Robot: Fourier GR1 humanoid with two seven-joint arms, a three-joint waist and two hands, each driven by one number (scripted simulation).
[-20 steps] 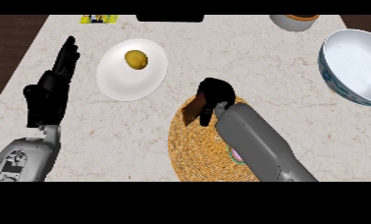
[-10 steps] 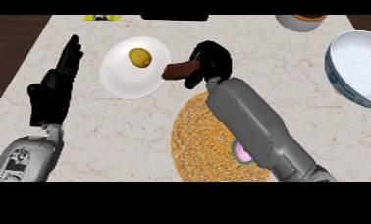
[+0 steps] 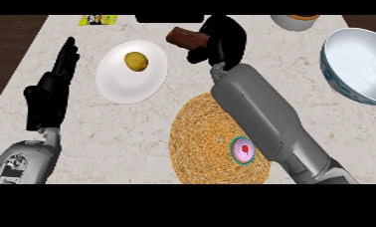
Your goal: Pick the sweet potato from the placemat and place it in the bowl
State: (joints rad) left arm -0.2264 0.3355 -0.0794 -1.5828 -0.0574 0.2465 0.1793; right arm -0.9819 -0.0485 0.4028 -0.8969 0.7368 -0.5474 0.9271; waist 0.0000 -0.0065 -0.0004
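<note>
My right hand [image 3: 220,42] is shut on a reddish-brown sweet potato [image 3: 183,37], which sticks out to its left, high over the counter near the far edge. The woven round placemat [image 3: 209,141] lies below and nearer to me, partly covered by my right forearm. A large white bowl with a blue rim [image 3: 352,66] sits at the right edge, well to the right of the hand. My left hand [image 3: 50,91] rests open at the left, fingers up.
A white plate [image 3: 132,79] holding a yellow potato [image 3: 136,61] lies left of the right hand. A small round pink and green object [image 3: 243,150] sits on the placemat. Another bowl [image 3: 294,20] stands at the far right, and a yellow packet [image 3: 98,20] at the far left.
My right hand has lifted the sweet potato off the placemat and carried it away from me, toward the far edge. The left hand has stayed put.
</note>
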